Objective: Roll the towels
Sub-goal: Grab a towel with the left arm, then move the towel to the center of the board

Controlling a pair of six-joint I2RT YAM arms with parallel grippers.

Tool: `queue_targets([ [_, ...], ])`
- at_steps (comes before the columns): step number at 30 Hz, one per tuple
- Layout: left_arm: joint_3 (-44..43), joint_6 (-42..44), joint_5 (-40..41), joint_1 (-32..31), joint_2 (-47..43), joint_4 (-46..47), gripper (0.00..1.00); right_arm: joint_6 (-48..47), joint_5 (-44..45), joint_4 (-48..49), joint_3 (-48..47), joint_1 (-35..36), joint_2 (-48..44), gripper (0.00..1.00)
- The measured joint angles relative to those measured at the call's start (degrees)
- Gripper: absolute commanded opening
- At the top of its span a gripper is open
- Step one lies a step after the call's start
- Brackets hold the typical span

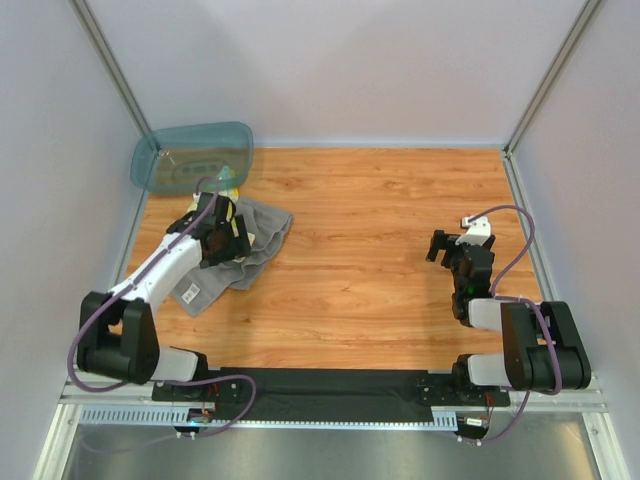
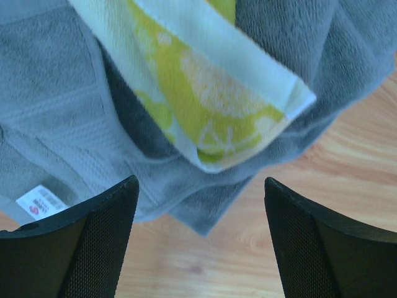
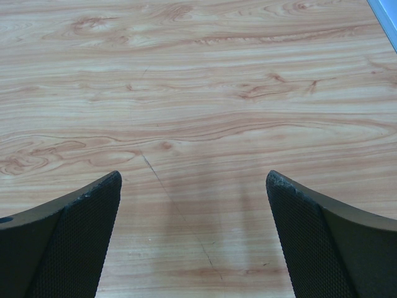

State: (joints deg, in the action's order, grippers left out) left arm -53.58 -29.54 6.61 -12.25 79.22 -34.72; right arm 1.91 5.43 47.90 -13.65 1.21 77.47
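Note:
A large grey towel (image 1: 255, 243) lies crumpled on the left of the wooden table, its white tag (image 2: 40, 203) showing in the left wrist view. A small yellow-and-white patterned cloth (image 2: 211, 93) lies folded on top of the grey towel (image 2: 62, 112); from above only its edge (image 1: 230, 188) shows, beside the tub. My left gripper (image 1: 224, 236) hovers over the grey towel, open (image 2: 198, 211), with a grey corner and bare wood between its fingers and nothing held. My right gripper (image 1: 445, 246) stands open (image 3: 193, 205) over bare wood on the right, far from both cloths.
A translucent teal tub (image 1: 195, 158) sits at the back left corner, just beyond the towels. White walls and metal frame posts close the table on three sides. A table edge (image 3: 384, 22) shows at the top right of the right wrist view.

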Motion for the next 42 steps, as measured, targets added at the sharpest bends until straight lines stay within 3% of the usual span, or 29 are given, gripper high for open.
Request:
queue_targets([
  [5, -3.0, -0.2, 2.2, 0.0, 8.0, 4.0, 0.85, 0.0, 0.0, 0.0, 0.0, 0.0, 0.0, 1.0],
  [10, -6.1, -0.7, 4.0, 0.0, 12.6, 5.7, 0.67, 0.0, 0.0, 0.0, 0.0, 0.0, 0.0, 1.0],
  [13, -6.4, -1.3, 4.8, 0.0, 12.8, 6.3, 0.44, 0.0, 0.0, 0.0, 0.0, 0.0, 0.0, 1.0],
  [14, -6.4, -1.5, 5.1, 0.0, 12.7, 6.5, 0.25, 0.0, 0.0, 0.0, 0.0, 0.0, 0.0, 1.0],
  [17, -6.5, -1.4, 6.3, 0.0, 12.1, 6.6, 0.06, 0.0, 0.0, 0.0, 0.0, 0.0, 0.0, 1.0],
  [26, -11.8, -1.1, 14.8, 0.0, 5.1, -0.2, 0.0, 0.0, 0.0, 0.0, 0.0, 0.0, 0.0, 1.0],
  [31, -22.3, 0.4, 18.4, 0.0, 1.2, -5.9, 0.0, 0.0, 0.0, 0.0, 0.0, 0.0, 0.0, 1.0],
  [37, -35.6, 2.9, 15.6, -0.8, -0.9, -11.4, 0.0, 0.0, 0.0, 0.0, 0.0, 0.0, 0.0, 1.0],
  [42, -41.6, 5.9, 10.6, -8.8, -0.9, -12.2, 0.0, 0.0, 0.0, 0.0, 0.0, 0.0, 0.0, 1.0],
])
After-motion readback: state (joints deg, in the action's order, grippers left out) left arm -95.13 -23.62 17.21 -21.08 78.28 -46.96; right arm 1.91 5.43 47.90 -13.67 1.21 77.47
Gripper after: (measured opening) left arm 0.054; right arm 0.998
